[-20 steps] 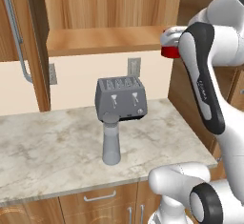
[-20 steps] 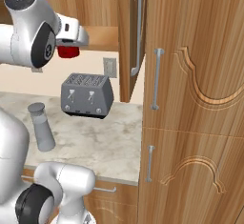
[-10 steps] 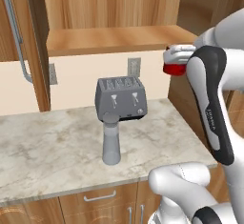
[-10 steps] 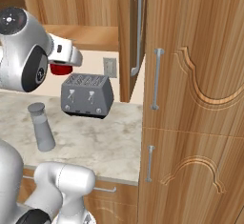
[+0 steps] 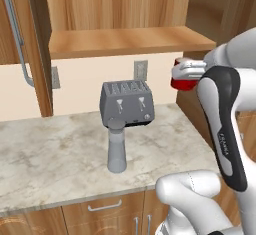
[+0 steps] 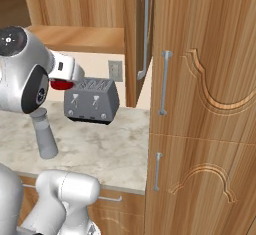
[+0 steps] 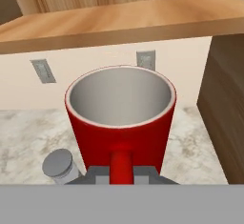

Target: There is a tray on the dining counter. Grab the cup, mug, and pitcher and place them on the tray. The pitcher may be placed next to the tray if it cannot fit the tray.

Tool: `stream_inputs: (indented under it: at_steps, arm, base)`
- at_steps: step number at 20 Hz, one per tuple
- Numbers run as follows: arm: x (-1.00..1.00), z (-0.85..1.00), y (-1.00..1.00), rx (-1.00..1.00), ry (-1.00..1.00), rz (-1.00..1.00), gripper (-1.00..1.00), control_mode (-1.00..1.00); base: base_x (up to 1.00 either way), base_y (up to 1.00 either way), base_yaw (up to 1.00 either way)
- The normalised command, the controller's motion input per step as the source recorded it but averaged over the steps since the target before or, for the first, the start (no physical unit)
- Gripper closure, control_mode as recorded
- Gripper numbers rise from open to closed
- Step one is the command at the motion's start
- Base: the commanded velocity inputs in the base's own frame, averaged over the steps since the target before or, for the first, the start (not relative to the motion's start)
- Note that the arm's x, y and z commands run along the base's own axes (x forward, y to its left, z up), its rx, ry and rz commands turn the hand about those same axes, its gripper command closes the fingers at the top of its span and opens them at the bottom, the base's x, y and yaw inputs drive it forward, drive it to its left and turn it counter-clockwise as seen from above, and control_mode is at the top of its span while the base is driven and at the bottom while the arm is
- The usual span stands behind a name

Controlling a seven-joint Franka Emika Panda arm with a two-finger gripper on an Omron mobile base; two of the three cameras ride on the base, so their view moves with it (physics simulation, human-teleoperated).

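My gripper is shut on the red mug, holding it in the air above the right end of the marble worktop. In the hand view the mug stands upright and empty, its handle between my gripper fingers. From the right base view the mug hangs under my gripper, left of the toaster. The tall grey pitcher stands on the worktop in front of the toaster, also seen as the pitcher and the pitcher. The tray, cup and dining counter are out of view.
A boxy grey toaster sits against the back wall behind the pitcher. A wooden shelf juts out above the worktop. Tall wooden cabinets close off the right side, and my own arm rises nearby.
The gripper has come down and slightly toward the base with the red mug still in it. The pitcher and toaster have stayed put.
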Motion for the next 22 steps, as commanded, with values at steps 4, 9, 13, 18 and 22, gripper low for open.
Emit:
stream_inputs:
  at_steps: [4,9,13,18,22]
  arm:
    - [0.0,-0.15,0.11,0.0,0.07,0.0,1.0,-1.0]
    - [0.0,-0.18,0.08,0.0,0.07,0.01,1.0,-1.0]
    - [0.0,-0.04,0.0,0.0,0.01,0.0,1.0,1.0]
    - [0.0,0.0,0.0,0.0,0.0,0.0,1.0,1.0]
    - [0.0,0.0,0.0,0.0,0.0,0.0,1.0,1.0]
  base:
    - [0.0,0.0,0.0]
    - [0.0,0.0,0.0]
    - [-0.32,0.0,0.06]
    - [-1.0,-0.13,0.15]
    - [-1.0,-0.17,0.31]
